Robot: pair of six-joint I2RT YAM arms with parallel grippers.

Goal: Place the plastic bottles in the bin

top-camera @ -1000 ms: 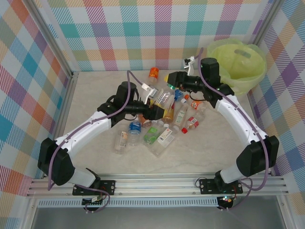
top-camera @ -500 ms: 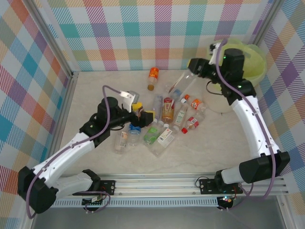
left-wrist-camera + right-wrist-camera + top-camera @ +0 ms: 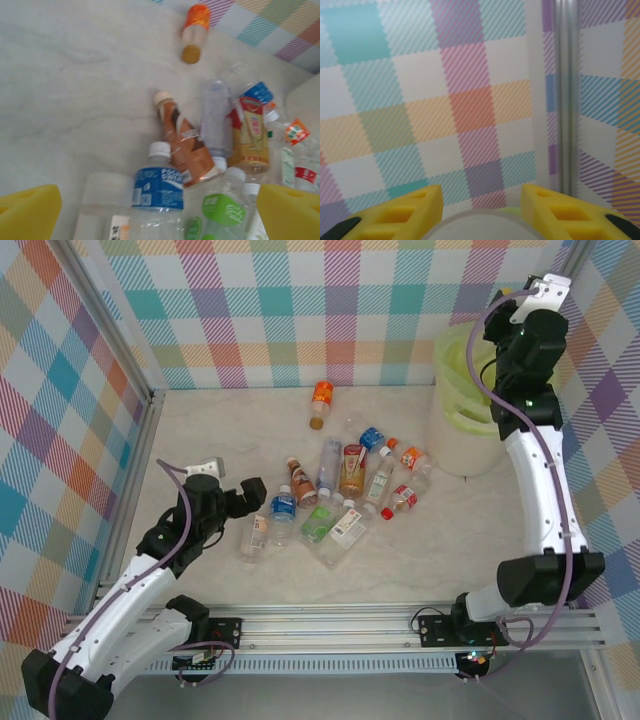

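Note:
Several plastic bottles lie in a pile mid-table. Among them are a brown one, a blue-labelled one and a green-labelled one. An orange-labelled bottle lies apart near the back wall. My left gripper hangs open just left of the pile, with nothing between its yellow fingers. The bin stands at the back right. My right gripper is raised over it, facing the wall. A rounded clear bottle sits between its fingers.
Plaid walls close in the back and both sides, with a metal post in the right corner. A metal rail runs along the near edge. Bare tabletop lies left of the pile.
My right arm lifted a clear bottle out of the pile and swung up over the bin. My left arm drew back from the pile toward the near left, open.

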